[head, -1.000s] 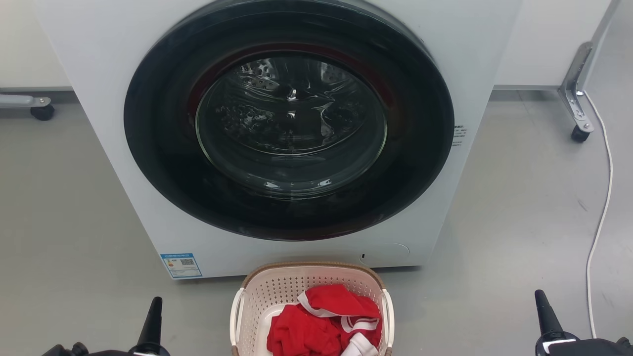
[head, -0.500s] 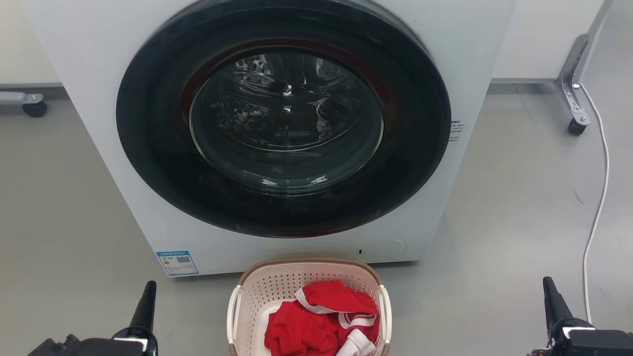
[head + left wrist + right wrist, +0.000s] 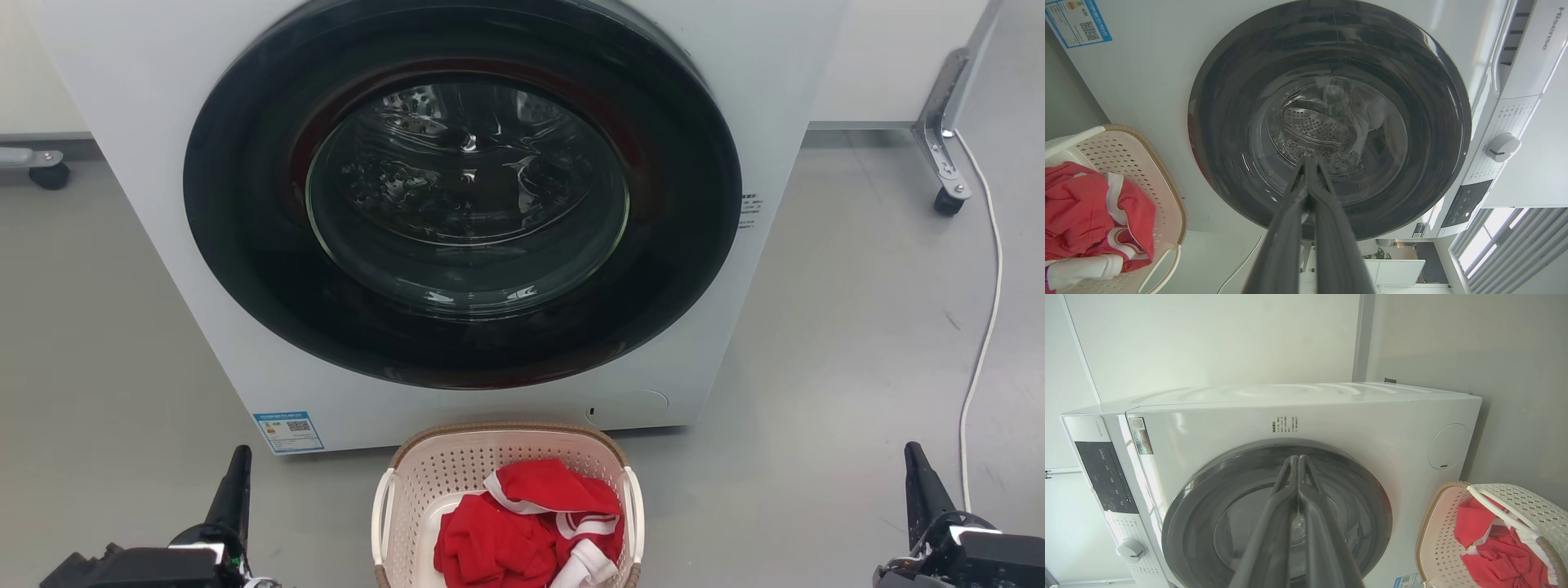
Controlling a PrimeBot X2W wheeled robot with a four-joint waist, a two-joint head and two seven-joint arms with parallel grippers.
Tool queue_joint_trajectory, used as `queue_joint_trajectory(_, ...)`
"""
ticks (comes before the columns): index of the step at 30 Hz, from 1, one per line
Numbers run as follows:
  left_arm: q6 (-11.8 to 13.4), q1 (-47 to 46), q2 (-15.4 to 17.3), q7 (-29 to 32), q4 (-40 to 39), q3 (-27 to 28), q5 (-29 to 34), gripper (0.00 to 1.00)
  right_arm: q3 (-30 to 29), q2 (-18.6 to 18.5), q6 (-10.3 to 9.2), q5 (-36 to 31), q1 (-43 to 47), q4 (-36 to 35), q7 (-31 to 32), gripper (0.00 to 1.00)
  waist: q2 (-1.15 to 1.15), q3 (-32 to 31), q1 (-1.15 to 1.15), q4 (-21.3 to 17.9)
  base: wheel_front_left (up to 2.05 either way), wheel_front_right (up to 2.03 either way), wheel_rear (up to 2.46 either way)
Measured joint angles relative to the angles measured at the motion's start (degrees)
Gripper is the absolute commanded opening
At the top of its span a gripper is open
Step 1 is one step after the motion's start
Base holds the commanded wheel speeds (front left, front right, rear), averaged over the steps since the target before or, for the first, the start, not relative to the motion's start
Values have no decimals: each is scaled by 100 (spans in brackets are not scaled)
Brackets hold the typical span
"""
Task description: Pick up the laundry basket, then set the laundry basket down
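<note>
The laundry basket (image 3: 457, 474) sits on the floor (image 3: 833, 343) before the washer (image 3: 139, 122) — left pincer (image 3: 238, 459) and right pincer (image 3: 914, 459) flank it, both pressed together.

Left gripper (image 3: 1308, 163) fingers were pressed together, tips lay over the round door glass (image 3: 1331, 130) of the washing machine (image 3: 1147, 94), door was closed, laundry basket (image 3: 1131, 159) sat at view's left near the machine front, red and white clothes (image 3: 1090, 204) lay inside it, white knob (image 3: 1502, 147) was at right.
</note>
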Motion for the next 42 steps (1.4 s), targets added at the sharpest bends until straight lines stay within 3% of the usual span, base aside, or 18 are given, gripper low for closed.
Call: queue_joint_trajectory(42, 0, 0, -1, -1, 12, 1, -8, 0, 1, 3, 24, 0, -1, 2, 0, 0, 0, -1, 0, 0, 0, 0, 0)
